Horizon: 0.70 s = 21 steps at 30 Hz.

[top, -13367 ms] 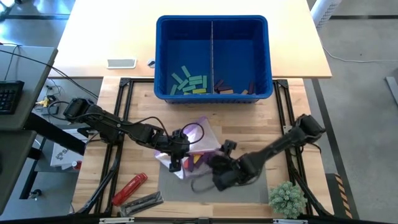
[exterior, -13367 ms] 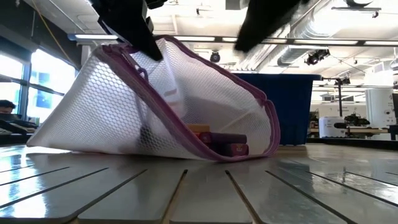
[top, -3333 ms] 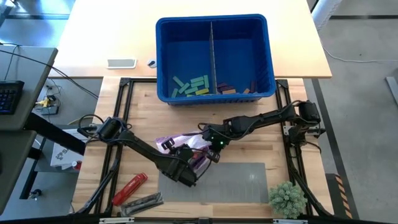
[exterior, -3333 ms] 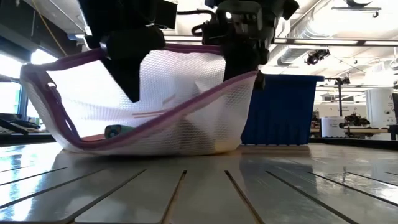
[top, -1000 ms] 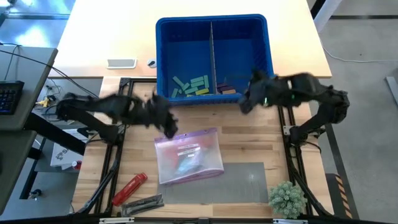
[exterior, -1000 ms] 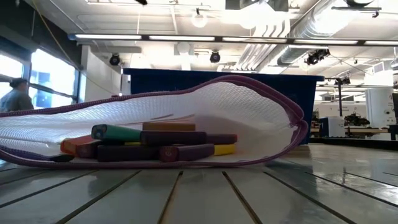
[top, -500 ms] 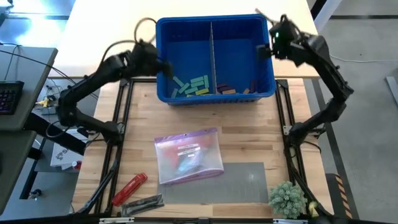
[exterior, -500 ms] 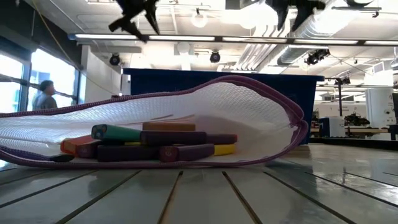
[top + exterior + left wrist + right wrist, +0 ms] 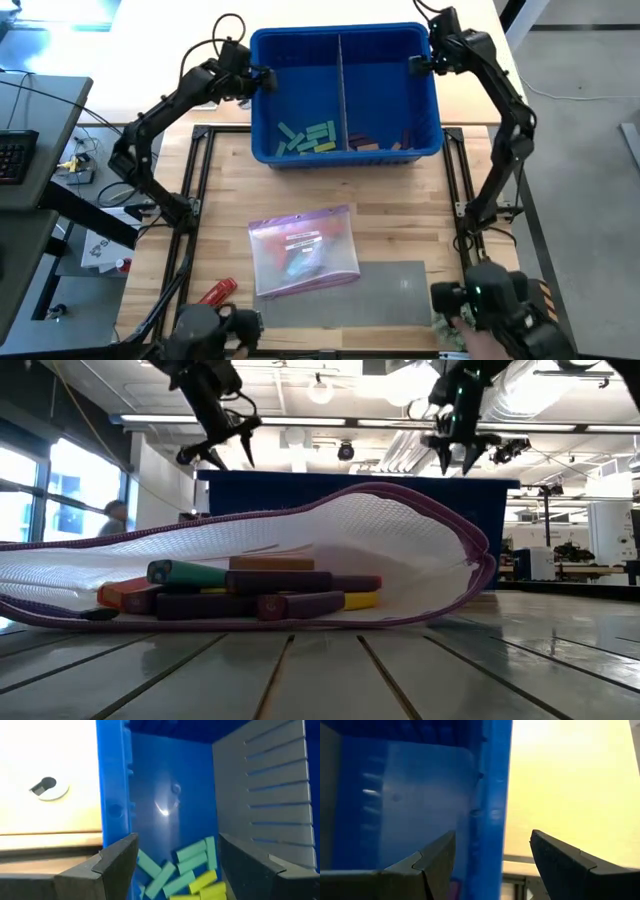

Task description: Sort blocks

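Wooden table [image 9: 400, 215] with blue bin [image 9: 342, 40] (no legible writing), both grippers' fingers spread, empty.

No text, label, brand, number or sign can be read anywhere. The mesh pouch [image 9: 303, 251] carries a pale tag on its upper face, but whatever is printed there is too small and blurred to make out.
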Each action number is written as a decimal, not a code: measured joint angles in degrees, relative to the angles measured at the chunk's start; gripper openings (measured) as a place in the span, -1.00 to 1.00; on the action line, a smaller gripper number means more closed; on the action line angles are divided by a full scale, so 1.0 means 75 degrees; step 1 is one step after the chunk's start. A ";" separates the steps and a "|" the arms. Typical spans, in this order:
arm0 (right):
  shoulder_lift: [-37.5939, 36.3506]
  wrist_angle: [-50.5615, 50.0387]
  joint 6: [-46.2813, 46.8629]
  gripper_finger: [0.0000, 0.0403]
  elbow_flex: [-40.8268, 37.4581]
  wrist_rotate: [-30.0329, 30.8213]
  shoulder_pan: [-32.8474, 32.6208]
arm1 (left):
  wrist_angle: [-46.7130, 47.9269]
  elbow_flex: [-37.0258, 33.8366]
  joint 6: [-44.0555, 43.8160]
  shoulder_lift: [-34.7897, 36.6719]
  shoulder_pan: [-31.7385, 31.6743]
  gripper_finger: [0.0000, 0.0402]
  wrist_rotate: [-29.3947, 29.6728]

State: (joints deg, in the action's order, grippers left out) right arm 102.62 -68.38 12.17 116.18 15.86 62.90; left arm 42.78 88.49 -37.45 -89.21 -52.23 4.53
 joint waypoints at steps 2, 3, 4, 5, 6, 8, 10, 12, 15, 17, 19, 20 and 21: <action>0.0235 0.0113 -0.0151 0.19 0.0000 0.0000 0.0162 | -0.0136 0.0002 0.0079 -0.0129 -0.0163 0.25 0.0005; 0.0341 0.0197 -0.0253 0.19 0.0000 -0.0007 0.0232 | -0.0242 0.0003 0.0192 -0.0189 -0.0232 0.25 0.0005; 0.0436 0.0281 -0.0335 0.19 0.0000 -0.0012 0.0286 | -0.0347 0.0003 0.0302 -0.0237 -0.0300 0.25 0.0003; 0.0521 0.0333 -0.0446 0.19 0.0000 -0.0069 0.0324 | -0.0424 0.0003 0.0417 -0.0263 -0.0359 0.25 -0.0005; 0.0569 0.0337 -0.0523 0.19 0.0000 -0.0128 0.0345 | -0.0495 0.0003 0.0496 -0.0279 -0.0420 0.25 -0.0026; 0.0680 0.0430 -0.0624 0.19 0.0000 -0.0155 0.0381 | -0.0633 0.0006 0.0534 -0.0319 -0.0554 0.25 -0.0069; 0.0800 0.0420 -0.0630 0.19 -0.0005 -0.0276 0.0444 | -0.0852 0.0009 0.0551 -0.0400 -0.0694 0.25 -0.0094; 0.0826 0.0413 -0.0650 0.20 -0.0015 -0.0479 0.0489 | -0.1083 0.0009 0.0574 -0.0481 -0.0792 0.25 -0.0170; 0.0834 0.0596 -0.0666 0.20 -0.0012 -0.0581 0.0541 | -0.1239 0.0006 0.0621 -0.0504 -0.0841 0.25 -0.0409; 0.0846 0.0585 -0.0555 0.20 -0.0012 -0.0714 0.0561 | -0.1130 -0.0005 0.0626 -0.0425 -0.0828 0.25 -0.0684; 0.0847 0.0574 -0.0454 0.20 -0.0012 -0.0727 0.0555 | -0.1005 0.0032 0.0633 -0.0254 -0.0772 0.25 -0.0806; 0.0847 0.0574 -0.0420 0.20 -0.0012 -0.0730 0.0548 | -0.0901 0.0120 0.0710 -0.0141 -0.0731 0.25 -0.0753; 0.0847 0.0573 -0.0413 0.20 -0.0012 -0.0733 0.0524 | -0.0856 0.0219 0.0856 -0.0026 -0.0679 0.25 -0.0597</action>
State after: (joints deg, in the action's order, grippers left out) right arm 108.97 -64.08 9.07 116.09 10.36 66.83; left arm 36.36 90.13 -31.03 -89.41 -57.33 0.05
